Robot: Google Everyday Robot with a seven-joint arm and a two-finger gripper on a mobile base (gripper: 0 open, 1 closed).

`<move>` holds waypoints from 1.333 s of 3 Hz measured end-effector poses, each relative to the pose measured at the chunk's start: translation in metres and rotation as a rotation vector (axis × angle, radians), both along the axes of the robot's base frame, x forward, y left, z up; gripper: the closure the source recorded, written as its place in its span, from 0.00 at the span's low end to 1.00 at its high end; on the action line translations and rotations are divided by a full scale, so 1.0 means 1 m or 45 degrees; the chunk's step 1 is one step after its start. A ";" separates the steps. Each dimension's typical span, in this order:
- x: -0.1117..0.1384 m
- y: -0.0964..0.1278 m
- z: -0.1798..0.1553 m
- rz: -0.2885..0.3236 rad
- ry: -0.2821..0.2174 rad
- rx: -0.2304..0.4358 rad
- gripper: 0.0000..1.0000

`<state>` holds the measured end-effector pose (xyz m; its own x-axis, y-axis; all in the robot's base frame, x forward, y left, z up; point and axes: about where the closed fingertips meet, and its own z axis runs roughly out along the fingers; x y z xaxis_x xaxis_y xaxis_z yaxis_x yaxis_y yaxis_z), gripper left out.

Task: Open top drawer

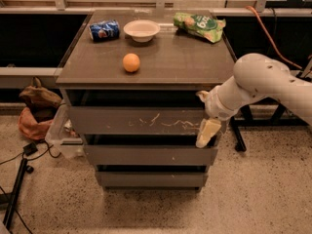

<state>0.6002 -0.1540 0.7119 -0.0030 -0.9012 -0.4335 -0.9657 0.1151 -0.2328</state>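
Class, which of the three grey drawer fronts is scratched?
The top drawer: pale scratches cross its front, gripper at its right edge. The middle drawer and bottom drawer look plain.

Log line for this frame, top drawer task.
phase: reach | gripper: at right end of top drawer front, pointing down | contact: unclear | tabletop: orange, bowl, can, snack bag

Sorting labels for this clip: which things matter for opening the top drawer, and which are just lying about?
Job: wide scratched grey top drawer front; robot's pale tool at its right end.
Lying about: orange round fruit, white bowl, blue can, green snack bag.
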 end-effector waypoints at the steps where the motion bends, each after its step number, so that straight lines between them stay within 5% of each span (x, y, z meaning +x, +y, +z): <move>1: 0.014 0.005 -0.025 0.041 -0.007 0.006 0.00; 3: 0.024 0.015 -0.059 0.110 0.030 -0.015 0.00; 4: 0.003 0.014 -0.056 0.123 0.101 -0.036 0.00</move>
